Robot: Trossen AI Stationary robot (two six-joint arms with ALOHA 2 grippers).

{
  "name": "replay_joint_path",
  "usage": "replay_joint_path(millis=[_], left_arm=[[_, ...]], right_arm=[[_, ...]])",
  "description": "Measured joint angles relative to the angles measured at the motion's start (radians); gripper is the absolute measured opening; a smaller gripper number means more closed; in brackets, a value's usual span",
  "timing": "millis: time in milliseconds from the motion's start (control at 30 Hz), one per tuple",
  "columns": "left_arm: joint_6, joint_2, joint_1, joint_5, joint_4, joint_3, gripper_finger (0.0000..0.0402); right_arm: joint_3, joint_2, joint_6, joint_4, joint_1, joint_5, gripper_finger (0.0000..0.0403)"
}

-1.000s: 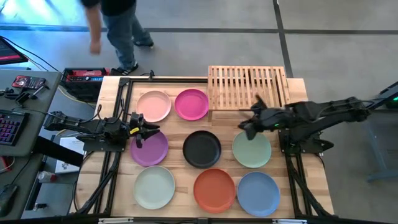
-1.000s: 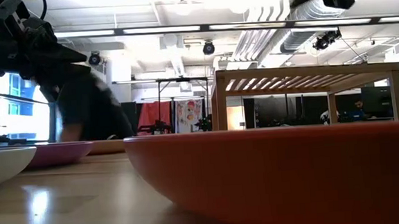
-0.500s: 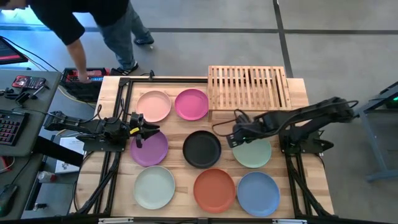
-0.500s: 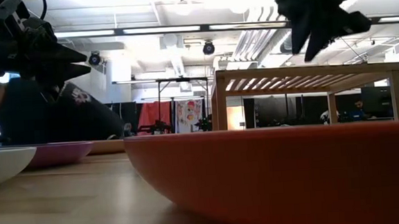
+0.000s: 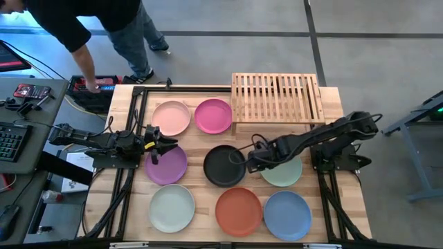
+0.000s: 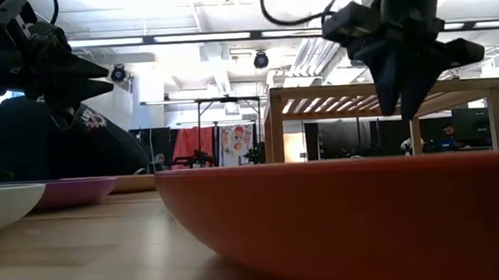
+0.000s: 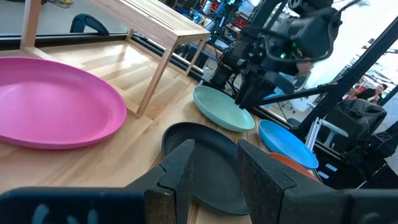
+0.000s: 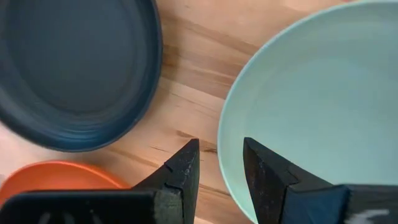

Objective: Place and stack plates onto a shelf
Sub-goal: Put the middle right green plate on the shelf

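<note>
The counter [image 5: 346,104] is a light wooden top with dark rails along its left and right sides. Eight plates lie flat on it: pale pink plate [image 5: 171,117] and magenta plate [image 5: 213,115] at the back, purple plate [image 5: 167,165], black plate [image 5: 223,167] and green plate [image 5: 284,172] in the middle, off-white plate [image 5: 172,208], orange plate [image 5: 239,211] and blue plate [image 5: 287,215] in front. The slatted shelf [image 5: 277,97] stands at the back right corner, bare of plates.

The right gripper [image 5: 250,163] hangs over the green plate's edge nearest the black plate, jaws apart, holding nothing. The left gripper [image 5: 165,145] hovers above the purple plate's back edge, jaws apart, empty.

Beyond the counter, a person [image 5: 83,24] bends over a concrete floor; a keyboard [image 5: 12,142] sits on a side desk.
</note>
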Motion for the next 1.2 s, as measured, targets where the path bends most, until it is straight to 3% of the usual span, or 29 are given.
replay_joint_path(millis=[900,1200], left_arm=[[0.0,0.0,0.0,0.0,0.0,0.0,0.0108],[0.0,0.0,0.0,0.0,0.0,0.0,0.0108]], right_arm=[[0.0,0.218,-0.009,0.054,0.007,0.042,0.0103],[0.0,0.232,-0.009,0.053,0.009,0.052,0.0095]])
